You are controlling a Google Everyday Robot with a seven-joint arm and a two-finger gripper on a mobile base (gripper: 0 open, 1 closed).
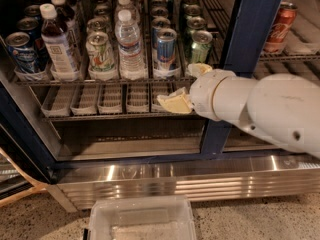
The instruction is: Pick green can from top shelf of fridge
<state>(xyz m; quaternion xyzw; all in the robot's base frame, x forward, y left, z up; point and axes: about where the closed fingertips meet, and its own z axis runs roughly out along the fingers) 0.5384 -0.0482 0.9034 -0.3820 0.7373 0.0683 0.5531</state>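
Observation:
The green can (200, 46) stands at the front of its lane at the right end of the top shelf (100, 81) of the fridge (250, 39), with more green cans behind it. My gripper (186, 86) is just below and in front of it, at the shelf's front edge. Its pale yellow fingers are spread: one fingertip (199, 69) is by the can's base, the other (174, 104) lower left, over the shelf beneath. Nothing is held between them.
On the same shelf stand a blue-and-silver can (166, 49), a water bottle (129, 44), a whitish can with green logo (100, 52), a dark bottle (58, 44) and a blue can (20, 53). A red can (279, 21) stands behind the blue door post. Empty trays (100, 101) lie below; a white bin (142, 219) is on the floor.

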